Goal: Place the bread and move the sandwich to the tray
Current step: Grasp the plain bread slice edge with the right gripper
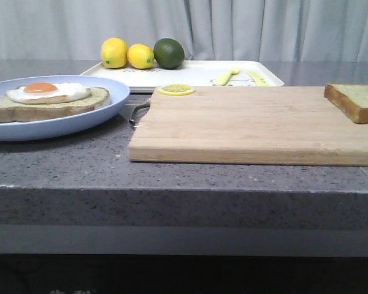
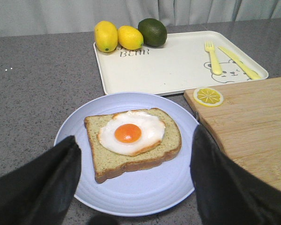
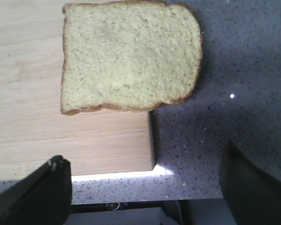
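Pale-crumbed bread (image 3: 129, 56) lies flat at the right end of the wooden cutting board (image 1: 251, 125), one edge overhanging onto the counter (image 1: 184, 177). Likely light, soft, easily crushed; take it by opposite crust edges. Its rounded top points off the board. Right gripper (image 3: 145, 187) hovers above, fingers wide apart, empty. Left gripper (image 2: 133, 183) likewise spread and empty over the sandwich (image 2: 132, 140) on the blue plate (image 2: 131, 197). Tray (image 2: 178, 65) sits behind.

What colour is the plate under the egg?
Light blue; the plate shows best in the left wrist view.
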`<state>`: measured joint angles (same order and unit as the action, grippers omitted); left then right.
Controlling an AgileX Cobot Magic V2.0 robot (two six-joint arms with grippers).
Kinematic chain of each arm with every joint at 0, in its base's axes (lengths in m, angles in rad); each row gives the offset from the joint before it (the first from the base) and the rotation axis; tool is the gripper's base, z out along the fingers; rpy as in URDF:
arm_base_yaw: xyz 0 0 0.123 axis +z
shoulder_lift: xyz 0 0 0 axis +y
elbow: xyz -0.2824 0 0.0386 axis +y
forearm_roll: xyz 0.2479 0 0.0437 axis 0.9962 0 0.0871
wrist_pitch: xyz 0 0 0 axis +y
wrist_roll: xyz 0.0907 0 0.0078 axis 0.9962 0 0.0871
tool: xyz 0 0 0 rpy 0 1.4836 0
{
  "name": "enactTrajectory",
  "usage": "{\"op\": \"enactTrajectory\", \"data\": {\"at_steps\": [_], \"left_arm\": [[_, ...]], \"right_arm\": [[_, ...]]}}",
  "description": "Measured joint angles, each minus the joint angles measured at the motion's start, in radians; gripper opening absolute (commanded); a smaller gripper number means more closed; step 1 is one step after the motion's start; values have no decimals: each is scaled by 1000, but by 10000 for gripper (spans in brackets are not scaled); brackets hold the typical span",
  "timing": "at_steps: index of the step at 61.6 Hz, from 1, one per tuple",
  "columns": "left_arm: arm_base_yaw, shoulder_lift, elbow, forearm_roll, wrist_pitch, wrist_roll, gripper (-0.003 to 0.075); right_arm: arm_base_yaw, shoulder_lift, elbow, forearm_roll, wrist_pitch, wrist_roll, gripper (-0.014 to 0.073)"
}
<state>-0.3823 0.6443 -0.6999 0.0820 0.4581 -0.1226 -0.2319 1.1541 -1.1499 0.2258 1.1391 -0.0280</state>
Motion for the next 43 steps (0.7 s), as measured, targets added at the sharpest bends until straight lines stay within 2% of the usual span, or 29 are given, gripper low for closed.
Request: {"op": "enactTrajectory", "data": {"at_steps": [10,19,25,43], "left_arm": [[-2,0,0,0,6,0,491],[-2,0,0,0,6,0,491],[-2,0,0,1,6,0,491],[-2,0,0,2,8,0,491]], "right_arm": [[-255,92,0,251,66,-198,643],[-416,179,0,462,84,-353,643],[-443,257,0,535,82,-409,643],[-445,435,0,625,77,-503,643]]}}
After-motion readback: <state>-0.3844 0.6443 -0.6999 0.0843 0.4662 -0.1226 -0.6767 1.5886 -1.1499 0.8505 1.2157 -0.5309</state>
